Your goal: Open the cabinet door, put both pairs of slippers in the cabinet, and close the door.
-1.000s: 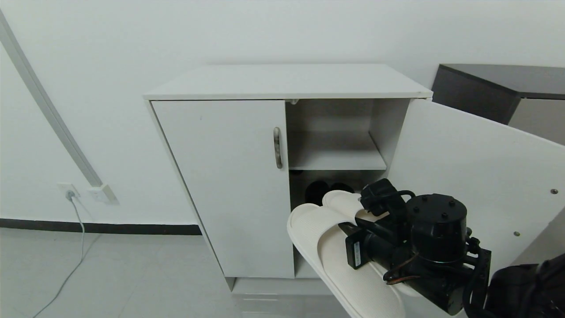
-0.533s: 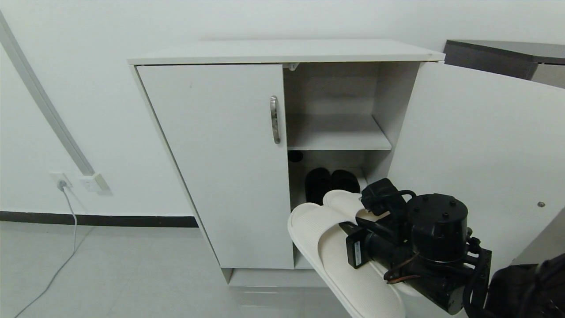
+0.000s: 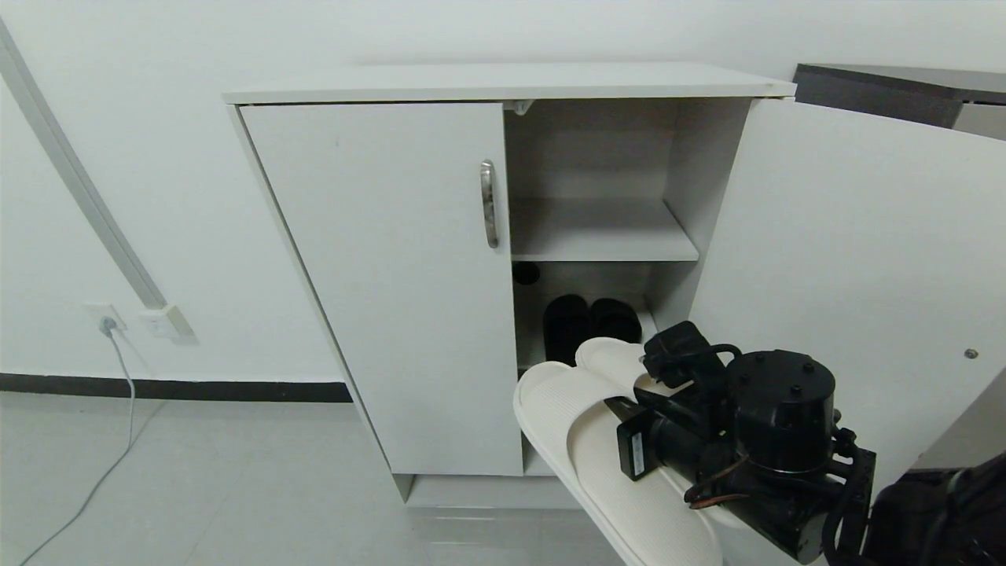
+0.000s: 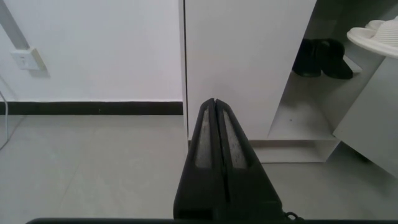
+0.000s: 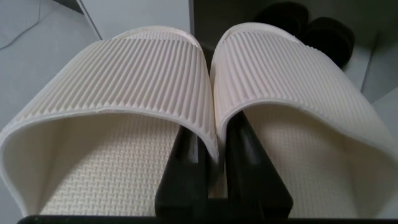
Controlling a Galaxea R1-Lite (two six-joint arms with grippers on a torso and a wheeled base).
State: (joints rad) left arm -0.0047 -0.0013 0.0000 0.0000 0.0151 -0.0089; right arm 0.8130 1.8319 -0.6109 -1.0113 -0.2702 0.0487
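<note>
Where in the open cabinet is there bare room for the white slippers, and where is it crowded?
The upper shelf is bare, from the closed door to the right wall. On the lower shelf the black slippers fill the back; its front is bare. The white slippers crowd the opening.

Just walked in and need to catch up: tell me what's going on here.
The right gripper is shut on a pair of white slippers, holding them by their inner edges in front of the cabinet, whose right door is open. They are not inside yet. A pair of black slippers already sits in the lower compartment, below the shelf. The left door is shut. The left gripper is shut, holds nothing, and faces the cabinet.
</note>
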